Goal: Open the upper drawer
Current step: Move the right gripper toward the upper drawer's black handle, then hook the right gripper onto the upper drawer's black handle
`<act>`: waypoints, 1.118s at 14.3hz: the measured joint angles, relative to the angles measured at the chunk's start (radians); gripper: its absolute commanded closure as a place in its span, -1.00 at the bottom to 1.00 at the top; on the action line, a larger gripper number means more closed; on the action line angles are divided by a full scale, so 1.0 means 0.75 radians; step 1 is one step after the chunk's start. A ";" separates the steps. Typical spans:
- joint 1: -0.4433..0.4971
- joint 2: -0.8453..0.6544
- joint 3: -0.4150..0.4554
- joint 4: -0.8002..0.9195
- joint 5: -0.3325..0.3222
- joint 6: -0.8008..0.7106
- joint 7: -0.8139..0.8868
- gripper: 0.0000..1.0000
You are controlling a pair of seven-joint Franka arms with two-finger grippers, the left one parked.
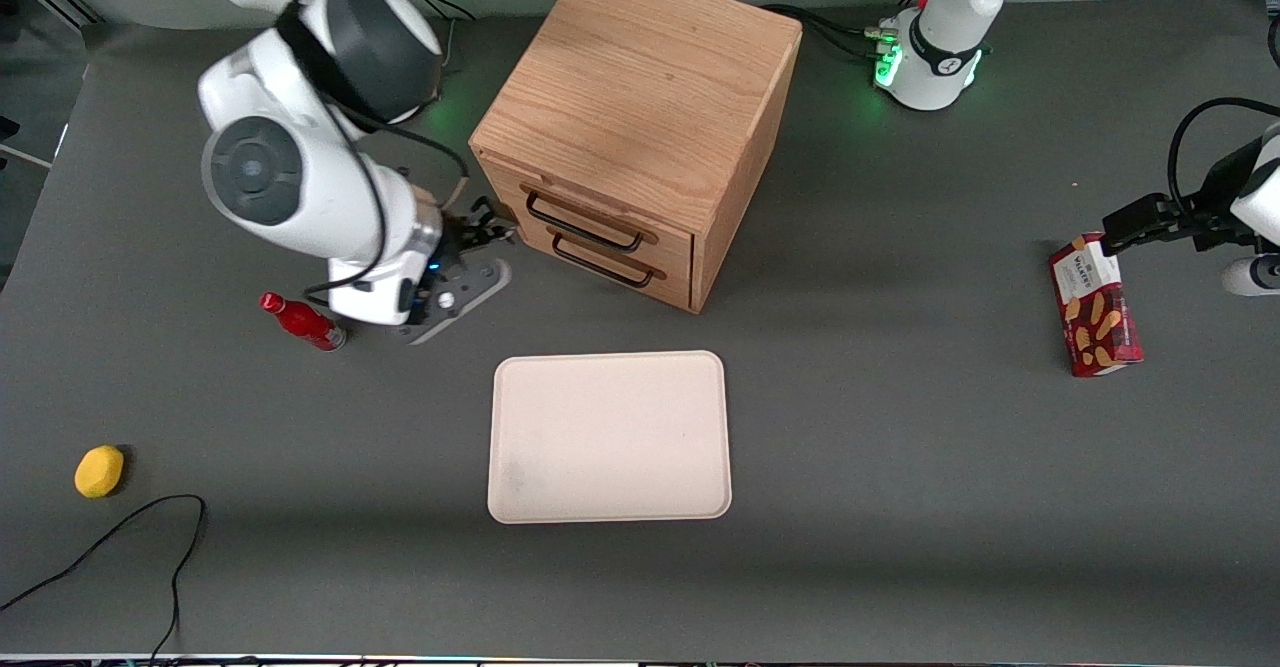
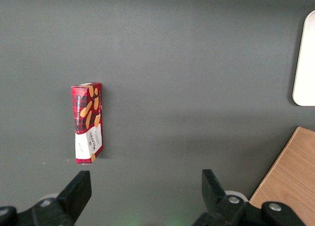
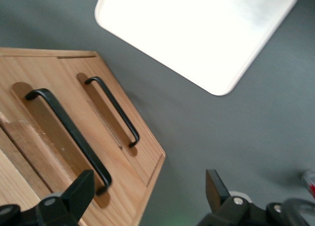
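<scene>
The light-oak cabinet point(image 1: 640, 97) stands at the middle of the table's back half, both drawers pushed in. The upper drawer point(image 1: 575, 205) carries a thin black wire handle point(image 1: 583, 224); the lower drawer's handle point(image 1: 600, 265) sits just under it. My gripper point(image 1: 492, 230) hovers in front of the cabinet, at the end of the upper handle that lies toward the working arm. It is open and holds nothing. In the right wrist view the gripper point(image 3: 147, 186) has one finger close to the end of the upper handle point(image 3: 69, 132), without touching it; the lower handle point(image 3: 113, 110) lies farther off.
A cream tray point(image 1: 610, 437) lies on the table in front of the cabinet, nearer the front camera. A red bottle point(image 1: 300, 320) stands beside my wrist. A yellow object point(image 1: 99, 471) and a black cable point(image 1: 120, 537) sit toward the working arm's end, a biscuit box point(image 1: 1095, 307) toward the parked arm's.
</scene>
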 measured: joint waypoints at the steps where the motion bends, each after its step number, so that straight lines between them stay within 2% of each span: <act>1: 0.025 0.017 0.001 0.001 0.000 0.007 -0.012 -1.00; 6: 0.104 0.088 0.003 0.006 0.000 0.032 -0.223 -1.00; 16: 0.179 0.137 0.004 0.006 0.000 0.029 -0.395 -1.00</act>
